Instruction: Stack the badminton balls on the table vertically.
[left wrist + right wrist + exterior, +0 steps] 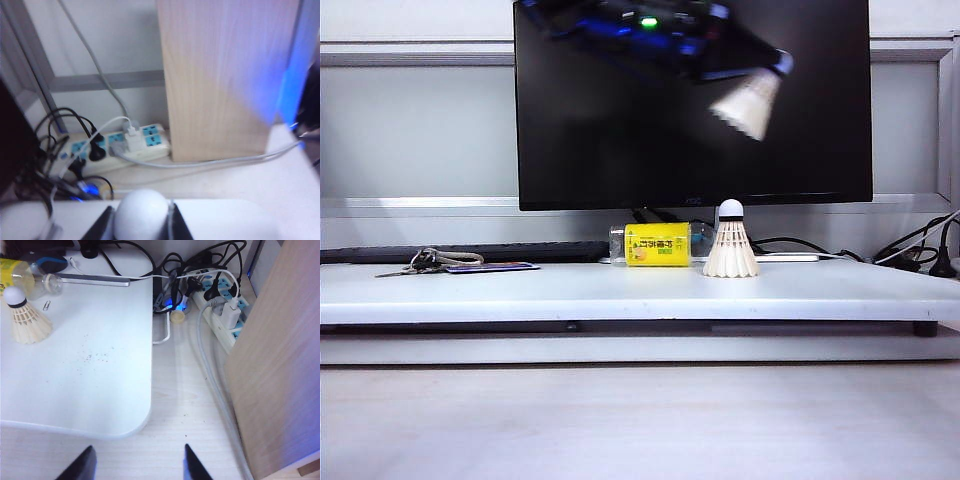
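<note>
Swinging high in front of the dark monitor [690,100]: the left hand [775,68], blurred, clamping one shuttlecock [748,103] by its round cork end, skirt flaring down and to the left. Confirming it from the left wrist view: left hand [142,222] pinching narrow on the white cork tip [141,217], one finger [102,227] on each side.

Standing upright on the white table [520,290], cork on top: the second shuttlecock [730,242], just in front of the bottle with the yellow label [657,244], keys [440,262] lying well off to the left.

Lying almost straight below the held one, slightly left of it in the exterior view. Tilting, though, the carried shuttlecock's long axis, against the vertical axis of the standing one, so levelling out looks called for before any lowering over that cork.

Hanging back at the near right corner of the table: the right hand [137,462], partly open and holding nothing, looking down on the standing shuttlecock [24,317] from well apart. Sitting clearly closer to the job, and already loaded: the left hand.
</note>
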`<state>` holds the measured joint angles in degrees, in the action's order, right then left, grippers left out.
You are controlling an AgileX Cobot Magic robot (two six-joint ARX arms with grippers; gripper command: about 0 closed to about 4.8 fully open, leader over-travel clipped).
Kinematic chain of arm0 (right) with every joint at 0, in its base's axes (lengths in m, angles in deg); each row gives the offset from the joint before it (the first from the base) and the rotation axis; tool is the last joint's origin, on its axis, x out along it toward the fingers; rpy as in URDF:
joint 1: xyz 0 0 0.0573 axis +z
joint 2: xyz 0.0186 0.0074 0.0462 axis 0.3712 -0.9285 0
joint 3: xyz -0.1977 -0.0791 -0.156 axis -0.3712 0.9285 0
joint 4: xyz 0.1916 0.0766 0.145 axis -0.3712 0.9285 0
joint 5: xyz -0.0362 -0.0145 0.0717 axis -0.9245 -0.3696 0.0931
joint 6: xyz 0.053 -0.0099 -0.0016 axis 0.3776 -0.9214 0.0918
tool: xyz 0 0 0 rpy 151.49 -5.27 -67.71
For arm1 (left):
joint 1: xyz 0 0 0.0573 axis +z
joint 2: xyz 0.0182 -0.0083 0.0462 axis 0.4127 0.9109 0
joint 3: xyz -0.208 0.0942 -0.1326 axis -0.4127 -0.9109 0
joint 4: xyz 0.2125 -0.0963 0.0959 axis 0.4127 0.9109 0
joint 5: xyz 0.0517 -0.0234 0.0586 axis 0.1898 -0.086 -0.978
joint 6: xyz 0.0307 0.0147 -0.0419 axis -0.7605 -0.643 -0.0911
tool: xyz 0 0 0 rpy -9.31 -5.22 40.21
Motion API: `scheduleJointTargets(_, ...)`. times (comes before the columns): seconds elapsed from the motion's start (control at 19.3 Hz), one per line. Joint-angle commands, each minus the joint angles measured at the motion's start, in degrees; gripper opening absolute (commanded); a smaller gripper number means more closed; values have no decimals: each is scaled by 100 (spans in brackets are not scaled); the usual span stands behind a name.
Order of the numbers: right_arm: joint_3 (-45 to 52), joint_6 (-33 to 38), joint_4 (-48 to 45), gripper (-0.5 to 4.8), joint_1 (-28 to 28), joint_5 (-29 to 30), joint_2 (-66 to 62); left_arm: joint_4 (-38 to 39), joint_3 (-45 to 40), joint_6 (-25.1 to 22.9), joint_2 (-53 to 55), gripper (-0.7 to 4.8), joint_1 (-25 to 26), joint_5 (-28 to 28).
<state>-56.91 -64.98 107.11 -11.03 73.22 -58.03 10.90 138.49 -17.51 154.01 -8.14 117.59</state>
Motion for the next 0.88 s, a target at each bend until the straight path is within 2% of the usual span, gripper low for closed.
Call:
scheduleJointTargets(0.05, -9, -20, -140, 229, 2, 4, 2, -48, -9, 581, 79, 85, 205, 435)
scheduleJointTargets(0.36, -2, -17, -162, 229, 2, 2, 2, -223, -20, 920, 404, 95, 221, 553)
scheduleJointTargets(0.42, -2, -17, -160, 229, 2, 2, 2, -549, -37, 1259, 509, 127, 219, 542)
scheduleJointTargets(0.62, -2, -17, -157, 229, 2, 2, 2, -1344, -291, 1639, 540, 127, 195, 415)
scheduleJointTargets(0.88, 0, -20, -160, 229, 2, 2, -2, -1440, -317, 1681, 627, 127, 195, 310)
